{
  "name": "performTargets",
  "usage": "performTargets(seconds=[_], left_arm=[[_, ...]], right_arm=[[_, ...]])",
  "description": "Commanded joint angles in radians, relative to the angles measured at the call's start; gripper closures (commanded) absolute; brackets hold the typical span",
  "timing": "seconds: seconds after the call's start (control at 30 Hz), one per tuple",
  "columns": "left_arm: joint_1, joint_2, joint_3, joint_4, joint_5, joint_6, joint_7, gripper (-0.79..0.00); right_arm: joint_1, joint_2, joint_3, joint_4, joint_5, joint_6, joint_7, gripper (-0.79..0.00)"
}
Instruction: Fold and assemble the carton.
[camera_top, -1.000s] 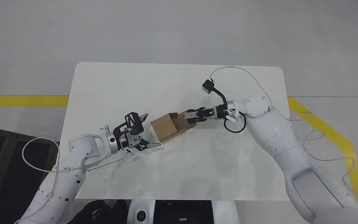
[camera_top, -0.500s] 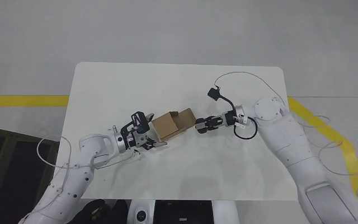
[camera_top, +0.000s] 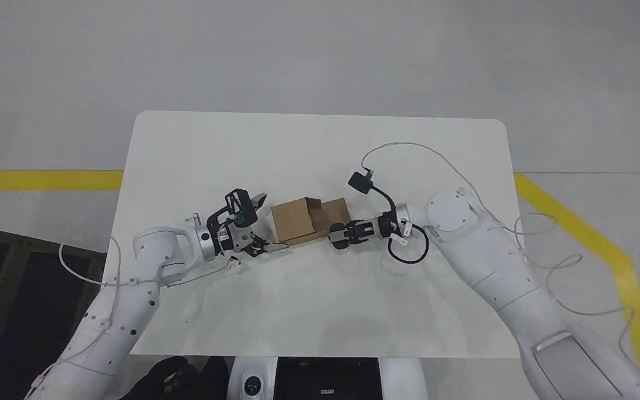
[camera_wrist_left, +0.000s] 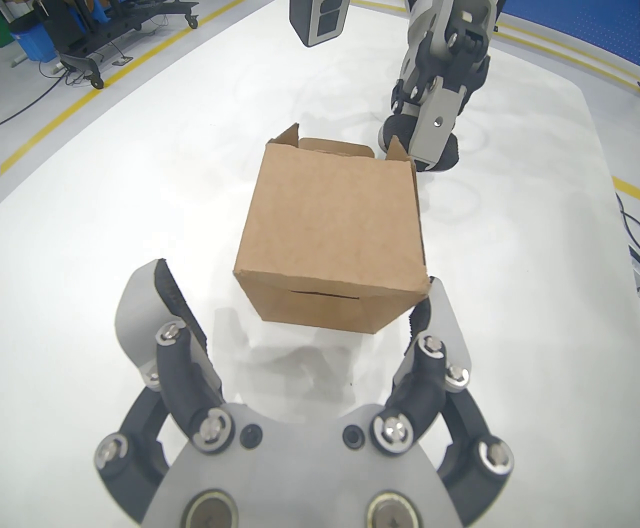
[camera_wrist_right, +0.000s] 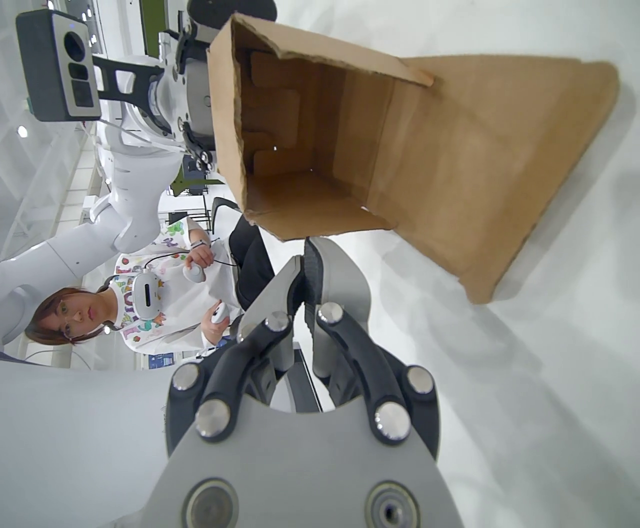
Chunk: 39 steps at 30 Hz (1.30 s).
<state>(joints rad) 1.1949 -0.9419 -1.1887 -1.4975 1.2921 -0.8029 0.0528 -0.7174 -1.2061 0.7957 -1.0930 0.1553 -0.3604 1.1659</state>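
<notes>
1. The white counter (camera_top: 300, 140) carries the brown carton (camera_top: 300, 222), which lies on its side between the two hands.
2. The right wrist view looks into its open mouth, with flaps tucked at the far end. The left wrist view faces its closed end, which has a slit.
3. The left hand (camera_wrist_left: 297, 290) has its fingers apart, just before the closed end.
4. The right hand (camera_wrist_right: 305, 252) has its fingers together at the mouth's edge.

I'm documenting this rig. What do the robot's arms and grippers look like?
The left arm and right arm have white rounded shells, with thin pale cables looping alongside. A small dark camera box sits on a stalk at each wrist. The left gripper and right gripper each have two silver fingers with black ribbed pads, black link bars and silver screws.
</notes>
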Motion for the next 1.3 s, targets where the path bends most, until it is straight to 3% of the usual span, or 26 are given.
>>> performTargets(seconds=[0.0,0.17,0.43,0.9,1.27], left_arm=[[-0.009,0.000,-0.006,0.012,0.007,-0.001,0.007,-0.785],[-0.032,0.000,-0.017,0.041,0.015,-0.004,0.017,-0.785],[-0.057,0.006,-0.010,0.039,0.079,-0.131,0.064,-0.785],[-0.146,-0.023,0.096,0.127,0.142,-0.104,0.146,-0.785],[-0.162,-0.027,0.115,0.130,0.169,-0.135,0.182,-0.785]], right_arm=[[0.011,-0.007,-0.009,0.006,0.003,-0.008,-0.012,0.000],[0.023,-0.023,-0.028,0.018,0.019,-0.017,-0.044,0.000],[0.020,-0.032,-0.032,0.031,0.007,-0.020,-0.088,0.000],[0.061,-0.067,-0.065,0.097,0.000,-0.053,-0.136,0.000],[0.103,-0.117,-0.118,0.184,0.022,-0.106,-0.162,0.000]])
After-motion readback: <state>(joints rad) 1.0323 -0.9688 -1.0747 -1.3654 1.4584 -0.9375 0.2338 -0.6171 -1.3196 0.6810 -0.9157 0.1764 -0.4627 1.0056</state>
